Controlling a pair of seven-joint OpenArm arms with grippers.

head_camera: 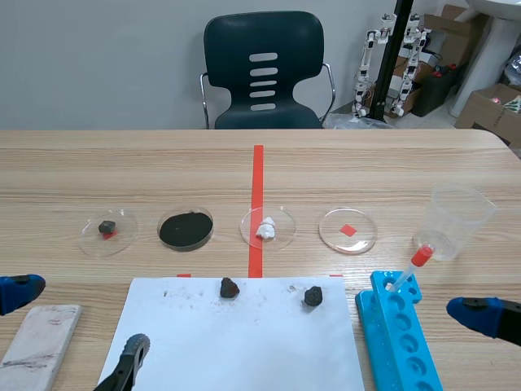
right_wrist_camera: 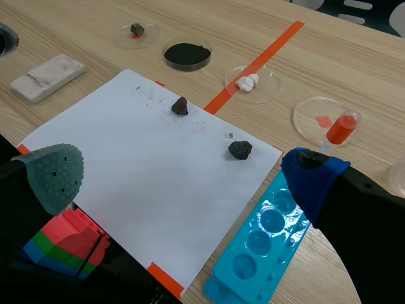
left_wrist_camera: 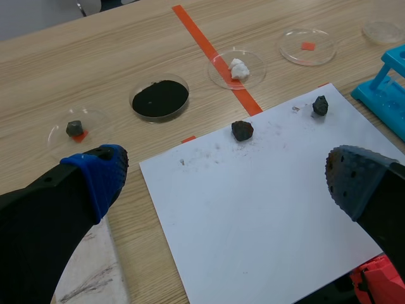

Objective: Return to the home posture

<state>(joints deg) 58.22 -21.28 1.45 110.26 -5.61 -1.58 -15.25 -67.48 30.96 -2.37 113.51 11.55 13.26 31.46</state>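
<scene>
I am watching the left gripper [left_wrist_camera: 224,183] hanging wide open and gripping nothing, with the white sheet [left_wrist_camera: 253,209] showing between its 2 pads; in the scene view it is sitting low at the left edge of the frame, just above the pale block [head_camera: 41,342]. The right gripper [right_wrist_camera: 183,177] is also standing released and empty, low at the right edge near the blue rack [right_wrist_camera: 266,240]. A dark lump [head_camera: 229,287] and a 2nd lump [head_camera: 313,296] are lying on the sheet's far part, in the lower middle.
</scene>
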